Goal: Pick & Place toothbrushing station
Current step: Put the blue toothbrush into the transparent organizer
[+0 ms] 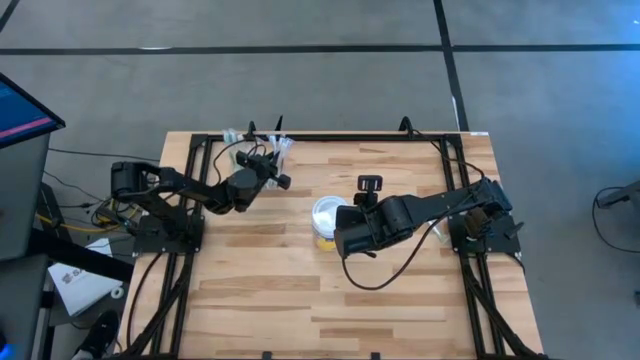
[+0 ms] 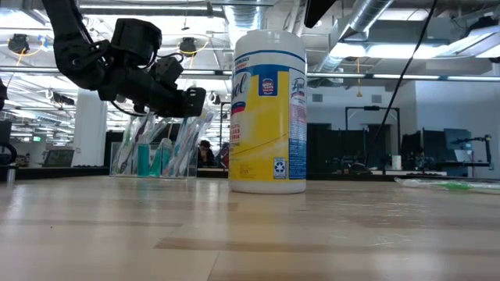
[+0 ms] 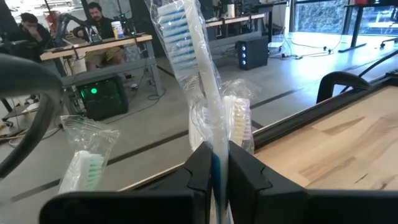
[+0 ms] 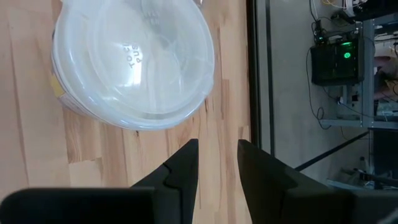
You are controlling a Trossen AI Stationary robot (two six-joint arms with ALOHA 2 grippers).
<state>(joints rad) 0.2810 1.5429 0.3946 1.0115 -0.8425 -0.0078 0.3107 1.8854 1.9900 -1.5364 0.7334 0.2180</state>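
a: where's the station?
b: toothbrushing station (image 2: 154, 152) at the table's far edge, left gripper (image 3: 214, 168) right over it, pinched on a wrapped toothbrush (image 3: 186, 56).
a: right?
b: right gripper (image 4: 217, 163) fingers apart, hovering beside the wipes tub (image 1: 328, 218) mid-table.

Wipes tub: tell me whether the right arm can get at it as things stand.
Probably yes. The right gripper hangs just above the wipes tub, fingers open, beside its white lid, nothing between. The left gripper is off at the toothbrushing station, pinching a wrapped toothbrush.
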